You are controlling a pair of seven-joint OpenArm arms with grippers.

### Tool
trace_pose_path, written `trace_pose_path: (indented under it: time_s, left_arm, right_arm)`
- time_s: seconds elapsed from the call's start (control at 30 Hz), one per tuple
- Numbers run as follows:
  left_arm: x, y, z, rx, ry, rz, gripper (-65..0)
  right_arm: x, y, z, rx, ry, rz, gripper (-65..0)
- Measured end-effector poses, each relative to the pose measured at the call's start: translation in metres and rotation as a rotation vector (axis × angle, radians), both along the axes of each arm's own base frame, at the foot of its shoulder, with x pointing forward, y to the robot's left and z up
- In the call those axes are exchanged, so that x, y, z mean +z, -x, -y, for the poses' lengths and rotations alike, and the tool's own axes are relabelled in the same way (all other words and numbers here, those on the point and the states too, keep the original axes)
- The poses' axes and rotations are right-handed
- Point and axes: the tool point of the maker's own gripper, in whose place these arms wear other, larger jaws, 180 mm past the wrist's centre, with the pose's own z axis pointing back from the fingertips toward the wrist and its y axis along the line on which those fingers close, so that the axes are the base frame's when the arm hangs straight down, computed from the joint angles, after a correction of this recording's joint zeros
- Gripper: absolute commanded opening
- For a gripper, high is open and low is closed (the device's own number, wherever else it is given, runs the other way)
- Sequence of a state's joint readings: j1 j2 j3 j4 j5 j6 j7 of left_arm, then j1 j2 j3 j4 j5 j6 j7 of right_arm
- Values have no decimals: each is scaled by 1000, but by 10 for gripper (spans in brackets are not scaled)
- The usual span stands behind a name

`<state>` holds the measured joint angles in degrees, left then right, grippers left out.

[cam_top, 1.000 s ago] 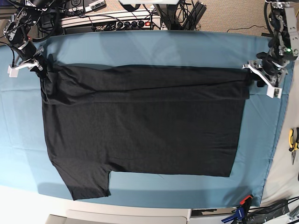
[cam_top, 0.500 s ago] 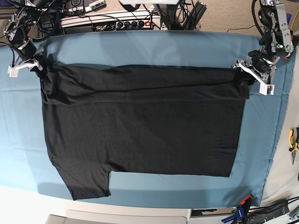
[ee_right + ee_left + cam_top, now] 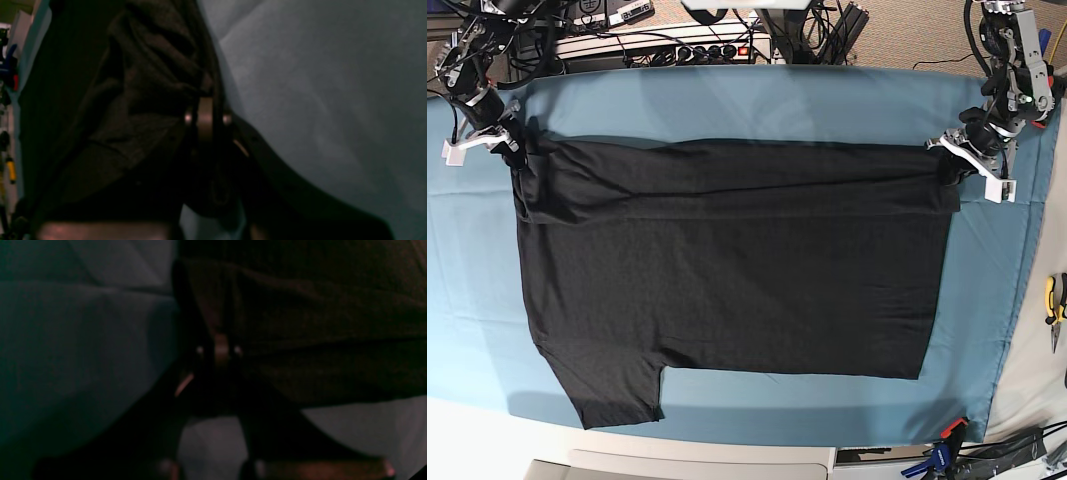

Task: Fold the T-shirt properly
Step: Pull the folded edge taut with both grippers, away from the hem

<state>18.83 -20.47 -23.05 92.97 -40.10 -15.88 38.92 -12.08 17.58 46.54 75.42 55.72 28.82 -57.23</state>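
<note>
While the left end effector (image 3: 955, 165) and the right end effector (image 3: 509, 143) each pinch a far corner of the black T-shirt (image 3: 727, 270), it lies spread flat on the teal-clothed tabletop (image 3: 727, 100), its far edge folded over

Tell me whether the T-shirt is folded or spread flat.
Partly folded. The T-shirt lies spread on the teal cloth, but its far edge is doubled over into a band across its width.
</note>
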Motion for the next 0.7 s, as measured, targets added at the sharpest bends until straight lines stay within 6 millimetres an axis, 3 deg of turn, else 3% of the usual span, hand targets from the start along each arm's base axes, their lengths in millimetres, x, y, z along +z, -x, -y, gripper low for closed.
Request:
trace_pose_path:
  time_s: [0.23, 0.47, 0.7]
  left_arm:
    - [0, 1, -5, -15, -19, -10, -650]
    - [1, 13, -24, -56, -70, -60, -650]
    - [-2, 32, -20, -62, -31, -74, -650]
  right_arm:
    - [-1, 6, 2, 8, 11, -18, -650]
    - [4, 33, 25, 52, 73, -107, -650]
    - [7, 53, 40, 87, 119, -190, -650]
